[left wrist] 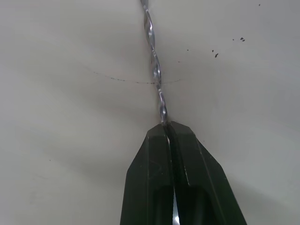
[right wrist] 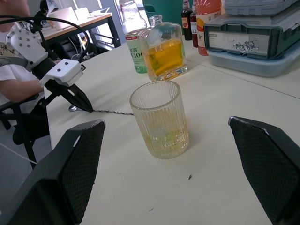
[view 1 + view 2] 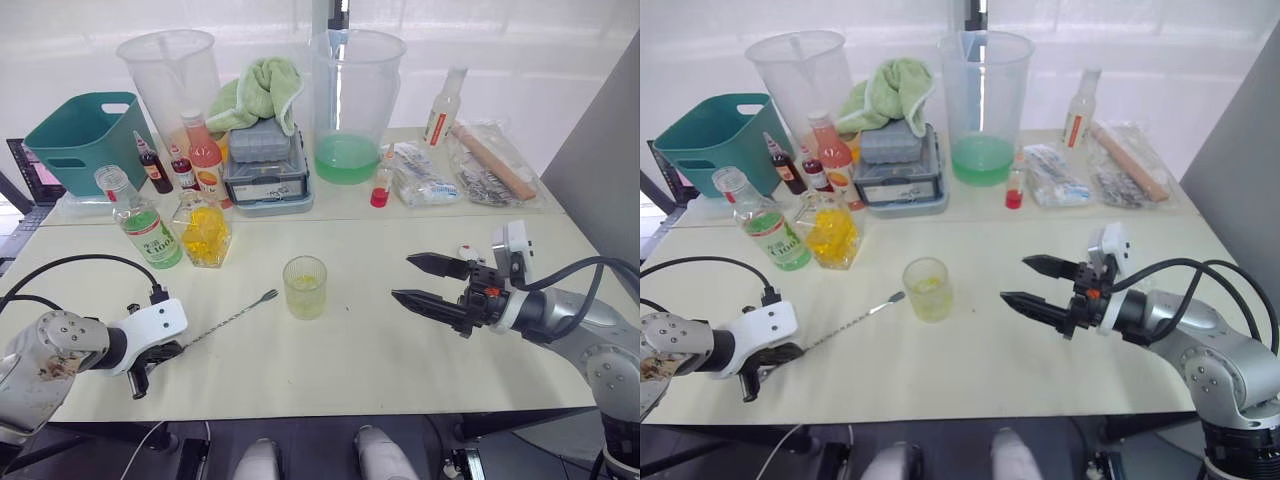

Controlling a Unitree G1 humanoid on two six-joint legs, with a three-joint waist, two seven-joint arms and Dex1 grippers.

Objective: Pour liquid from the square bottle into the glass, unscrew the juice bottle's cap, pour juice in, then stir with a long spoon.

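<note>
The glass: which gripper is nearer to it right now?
Right. The right gripper is open, level with the glass, fingertips pointing at it across a short gap. The left gripper sits farther off toward the table's near edge, shut on the long spoon.

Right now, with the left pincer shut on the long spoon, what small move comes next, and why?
Probably lift the long spoon off the table: the left pincer pinches its handle while it lies flat, its forked end just short of the glass, which already holds yellowish liquid.
</note>
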